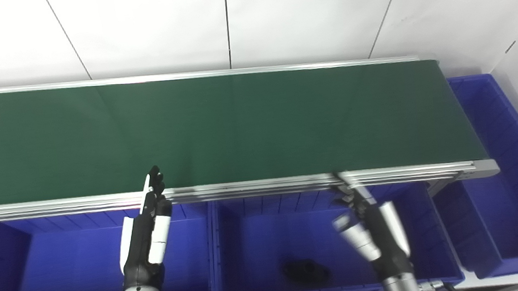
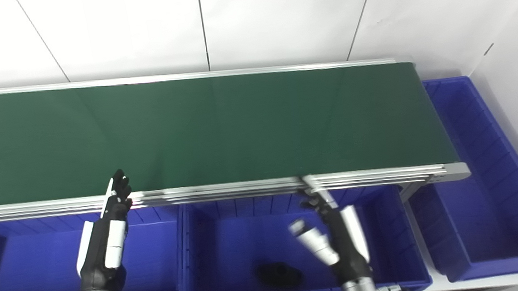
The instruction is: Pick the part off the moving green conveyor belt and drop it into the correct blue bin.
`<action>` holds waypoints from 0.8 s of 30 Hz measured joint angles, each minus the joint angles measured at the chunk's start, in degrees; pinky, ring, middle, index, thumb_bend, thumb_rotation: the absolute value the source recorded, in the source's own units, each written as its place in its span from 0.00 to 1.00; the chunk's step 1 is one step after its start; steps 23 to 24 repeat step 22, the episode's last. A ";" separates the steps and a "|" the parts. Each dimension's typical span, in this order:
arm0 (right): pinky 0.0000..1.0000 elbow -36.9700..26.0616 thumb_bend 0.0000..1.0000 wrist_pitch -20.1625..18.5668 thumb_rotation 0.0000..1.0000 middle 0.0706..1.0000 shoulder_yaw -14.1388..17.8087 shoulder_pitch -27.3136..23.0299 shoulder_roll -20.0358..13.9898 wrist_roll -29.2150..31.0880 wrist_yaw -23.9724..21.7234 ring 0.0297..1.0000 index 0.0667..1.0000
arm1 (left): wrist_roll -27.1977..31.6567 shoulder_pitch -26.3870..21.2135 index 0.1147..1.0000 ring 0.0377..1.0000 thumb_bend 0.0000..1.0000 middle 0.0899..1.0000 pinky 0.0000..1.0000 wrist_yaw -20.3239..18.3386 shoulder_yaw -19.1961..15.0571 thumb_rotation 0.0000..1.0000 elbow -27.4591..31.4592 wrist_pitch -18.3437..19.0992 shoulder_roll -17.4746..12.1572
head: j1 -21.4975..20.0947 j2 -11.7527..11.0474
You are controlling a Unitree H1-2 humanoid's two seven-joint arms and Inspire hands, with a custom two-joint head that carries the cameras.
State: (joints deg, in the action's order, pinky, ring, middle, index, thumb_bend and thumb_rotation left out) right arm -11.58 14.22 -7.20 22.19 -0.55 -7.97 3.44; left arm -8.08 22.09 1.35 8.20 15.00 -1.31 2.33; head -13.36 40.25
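Note:
The green conveyor belt runs across the picture and carries no part. A black part lies on the floor of the middle blue bin. My left hand hovers over the left blue bin, fingers straight and reaching to the belt's near rail, holding nothing. My right hand hangs over the right side of the middle bin, fingers spread and empty, fingertips near the rail, a little right of and above the black part.
A third blue bin stands past the belt's right end, by the white wall. An aluminium rail edges the belt's near side, just above the bins.

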 measured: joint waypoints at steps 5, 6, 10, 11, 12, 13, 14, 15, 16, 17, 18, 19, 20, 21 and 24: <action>0.92 -0.87 0.69 0.33 1.00 0.99 1.90 0.34 -0.03 1.91 -0.04 0.93 1.00 | -0.90 0.09 1.00 1.00 0.67 1.00 1.00 0.00 0.19 1.00 -0.20 -2.48 -0.58 | 0.18 -1.85; 0.93 -0.73 0.70 0.52 1.00 0.99 2.15 0.45 -0.06 1.90 -0.02 0.93 1.00 | -0.91 0.20 1.00 1.00 0.66 1.00 1.00 0.04 0.13 1.00 -0.52 -3.21 -0.73 | 0.26 -1.93; 0.94 -0.59 0.71 1.57 1.00 0.99 2.28 1.12 0.90 1.46 0.01 0.94 1.00 | -0.95 0.82 1.00 1.00 0.67 1.00 1.00 0.35 0.06 1.00 -2.19 -5.36 -0.70 | 1.05 -3.42; 0.94 -0.46 0.71 1.85 1.00 0.99 2.33 1.15 1.09 1.14 0.02 0.94 1.00 | -1.00 1.07 1.00 1.00 0.68 1.00 1.00 0.42 0.08 1.00 -2.23 -6.05 -0.51 | 1.05 -3.43; 0.94 -0.36 0.71 2.10 1.00 0.99 2.41 1.18 1.15 0.84 0.03 0.94 1.00 | -1.08 1.24 1.00 1.00 0.68 1.00 1.00 0.52 0.07 1.00 -2.22 -6.67 -0.19 | 1.14 -3.60; 0.94 -0.32 0.71 2.24 1.00 0.99 2.53 1.21 1.23 0.59 0.04 0.94 1.00 | -1.10 1.26 1.00 1.00 0.68 1.00 1.00 0.56 0.08 1.00 -2.23 -6.91 0.17 | 1.14 -3.69; 0.95 -0.27 0.71 2.34 0.99 0.99 2.63 1.27 1.31 0.47 0.05 0.95 1.00 | -1.10 1.27 1.00 1.00 0.68 1.00 1.00 0.60 0.08 1.00 -2.23 -7.08 0.51 | 1.23 -3.69; 0.95 -0.25 0.71 2.40 0.98 0.99 2.71 1.34 1.28 0.38 0.05 0.95 1.00 | -1.10 1.27 1.00 1.00 0.66 1.00 1.00 0.61 0.08 1.00 -2.23 -7.30 0.77 | 1.23 -3.69; 0.95 -0.24 0.71 2.42 0.98 0.99 2.87 1.45 1.30 0.27 0.05 0.95 1.00 | -1.10 1.27 1.00 1.00 0.66 1.00 1.00 0.61 0.07 1.00 -2.23 -7.64 0.85 | 1.23 -3.69; 0.95 -0.25 0.70 2.43 0.98 0.99 2.97 1.46 1.28 0.13 0.05 0.95 1.00 | -1.10 1.28 1.00 1.00 0.66 1.00 1.00 0.61 0.05 1.00 -2.24 -8.19 0.83 | 1.32 -3.60; 0.95 -0.25 0.69 2.43 0.98 1.00 3.00 1.48 1.22 0.04 0.05 0.95 1.00 | -1.10 1.29 1.00 1.00 0.66 1.00 1.00 0.63 -0.07 1.00 -2.24 -8.62 0.81 | 1.32 -3.34; 0.95 -0.25 0.68 2.43 0.98 1.00 2.99 1.55 1.12 -0.03 0.03 0.96 1.00 | -1.10 1.29 1.00 1.00 0.67 1.00 1.00 0.71 -0.20 1.00 -2.24 -8.78 0.82 | 1.32 -3.34; 0.95 -0.25 0.68 2.43 0.98 1.00 2.98 1.61 1.02 -0.07 0.00 0.95 1.00 | -1.07 1.29 1.00 1.00 0.67 1.00 1.00 0.85 -0.32 1.00 -2.24 -8.79 0.84 | 1.49 -3.08; 0.95 -0.25 0.68 2.44 0.98 1.00 2.98 1.64 0.90 -0.12 -0.04 0.95 1.00 | -1.06 1.33 1.00 1.00 0.66 1.00 1.00 0.94 -0.40 1.00 -2.24 -8.79 0.86 | 1.67 -2.99; 0.95 -0.25 0.68 2.44 0.98 0.99 2.99 1.65 0.82 -0.22 -0.04 0.95 1.00 | -1.03 1.37 1.00 1.00 0.66 1.00 1.00 0.99 -0.46 1.00 -2.23 -8.81 0.91 | 1.67 -2.99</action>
